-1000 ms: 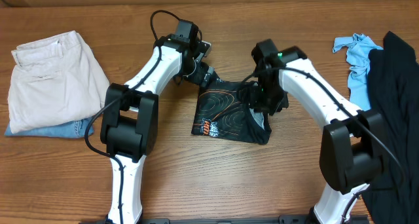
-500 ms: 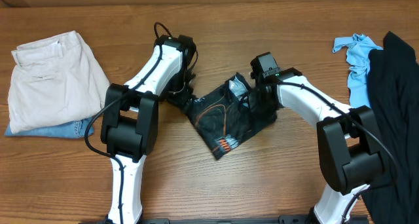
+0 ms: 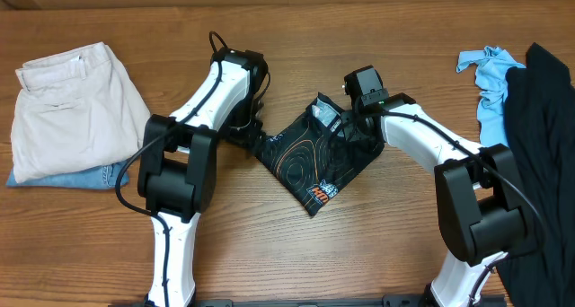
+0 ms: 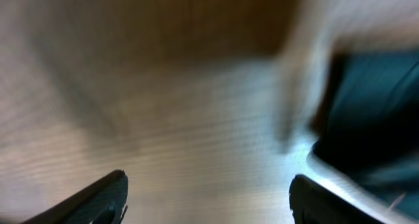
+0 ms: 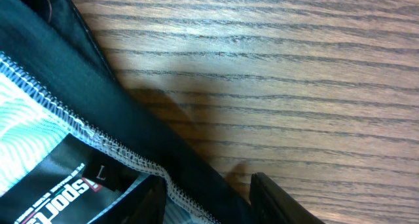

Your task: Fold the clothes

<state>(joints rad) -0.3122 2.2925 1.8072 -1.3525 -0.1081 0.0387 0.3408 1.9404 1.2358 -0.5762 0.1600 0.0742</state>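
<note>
Overhead first: the black jersey [image 3: 314,159] sits mid-table [image 3: 296,253] as a compact, diagonal packet with the orange contour print facing up. The left gripper [image 3: 254,138] is at its left corner and the right gripper [image 3: 353,127] is at its top-right edge. The beige trousers [image 3: 76,105] and the light blue shirt [image 3: 490,78] are well off to the sides.

Left wrist view (pretty blurry): its fingers are spread wide over bare wood with nothing between them, and the jersey is just a dark blob off to the right.

Right wrist view: the jaws are part-open and straddle the stitched hem beside the size label [image 5: 72,185]. As far as we can tell they aren't pinching it.

We reckon the folding is nearly done. The next move calls for bringing the left gripper to the jersey's top edge to grip it, then squaring the packet up.
</note>
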